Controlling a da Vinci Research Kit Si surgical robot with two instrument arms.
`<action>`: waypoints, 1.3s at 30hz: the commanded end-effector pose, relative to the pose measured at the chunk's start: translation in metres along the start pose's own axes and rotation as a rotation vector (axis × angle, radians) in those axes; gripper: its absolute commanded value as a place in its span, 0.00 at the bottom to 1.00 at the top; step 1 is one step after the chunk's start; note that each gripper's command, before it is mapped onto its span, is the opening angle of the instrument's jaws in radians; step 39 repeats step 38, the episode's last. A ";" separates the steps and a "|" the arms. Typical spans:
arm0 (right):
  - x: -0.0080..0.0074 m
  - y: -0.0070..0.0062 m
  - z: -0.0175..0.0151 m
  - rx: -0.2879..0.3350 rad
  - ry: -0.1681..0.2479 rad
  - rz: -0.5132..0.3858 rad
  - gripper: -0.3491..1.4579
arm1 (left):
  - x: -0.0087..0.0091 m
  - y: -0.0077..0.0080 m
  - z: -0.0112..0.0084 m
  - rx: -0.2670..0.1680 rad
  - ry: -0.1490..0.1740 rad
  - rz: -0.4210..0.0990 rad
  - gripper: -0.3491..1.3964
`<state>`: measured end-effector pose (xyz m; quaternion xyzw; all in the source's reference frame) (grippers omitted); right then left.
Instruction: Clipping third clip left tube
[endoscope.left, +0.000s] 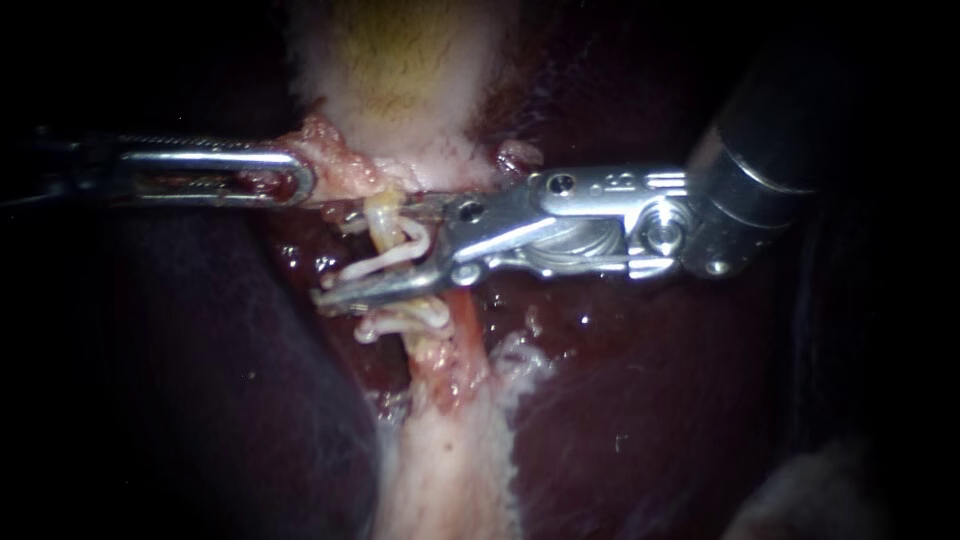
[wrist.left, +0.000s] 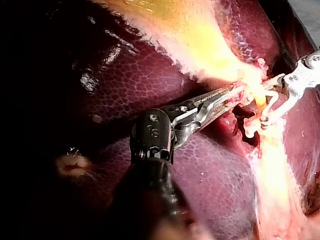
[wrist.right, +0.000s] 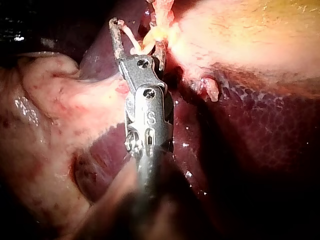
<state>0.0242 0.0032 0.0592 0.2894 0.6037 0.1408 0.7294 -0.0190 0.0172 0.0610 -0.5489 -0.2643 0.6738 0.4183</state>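
- The jaws of the right instrument (wrist.right: 138, 35) stand apart, one on each side of the left tube (endoscope.left: 383, 215), and do not squeeze it.
- A white clip (endoscope.left: 385, 258) lies slantwise in the gap between these jaws. I cannot tell whether it sits in the jaws or already on the tube.
- The left tube is yellowish and runs down from the foot of the gallbladder (endoscope.left: 400, 70), in the middle of the endoscope view.
- A second white clip (endoscope.left: 405, 318) sits across the same tube just below the lower jaw.
- A redder tube (endoscope.left: 462, 310) runs just to the right of the left tube and passes behind the lower jaw.
- The jaws of the left instrument (endoscope.left: 300, 178) are clenched on a lump of pink tissue (endoscope.left: 335, 170) at the foot of the gallbladder, just beside the top of the left tube.
- The dark red liver (endoscope.left: 620, 400) lies on both sides, and a pale band of tissue (endoscope.left: 440, 470) leads down from the tubes.
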 end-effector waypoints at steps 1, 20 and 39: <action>0.0000 0.0000 0.0000 0.001 0.000 -0.001 0.41 | 0.0000 0.0000 0.0000 0.000 0.000 0.000 0.00; -0.0007 0.0000 -0.0018 0.047 0.003 0.272 0.00 | 0.0000 -0.0002 0.0000 -0.001 0.000 0.000 0.00; -0.0017 0.0007 -0.0024 0.047 -0.029 0.304 0.00 | 0.0000 -0.0004 0.0000 -0.001 0.000 0.000 0.00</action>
